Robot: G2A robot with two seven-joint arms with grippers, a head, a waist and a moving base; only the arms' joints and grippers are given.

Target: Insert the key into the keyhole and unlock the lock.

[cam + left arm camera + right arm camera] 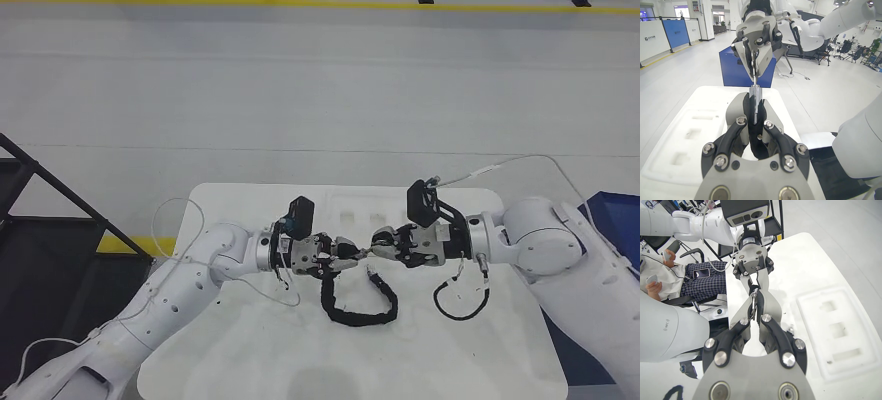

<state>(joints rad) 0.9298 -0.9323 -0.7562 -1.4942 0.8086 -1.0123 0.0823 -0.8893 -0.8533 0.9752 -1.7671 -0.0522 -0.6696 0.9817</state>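
Note:
Over the middle of the white table [250, 340] the two grippers meet tip to tip. My left gripper [755, 102] [349, 251] is shut on the lock [756, 95], a chrome cylinder on a black body. The lock's black cable [356, 308] hangs in a loop down to the table. My right gripper [756, 296] [379, 243] [756, 75] is shut on the metal key [754, 65] [753, 305]. The key blade lies in line with the cylinder, and its tip touches the cylinder's end face. How deep it sits is hidden.
A white foam tray [696, 130] [838, 332] with several rectangular recesses lies on the table's far side [365, 213]. A blue panel [728, 70] stands past the table's end on the right arm's side. A black rack [40, 200] stands beyond the left arm.

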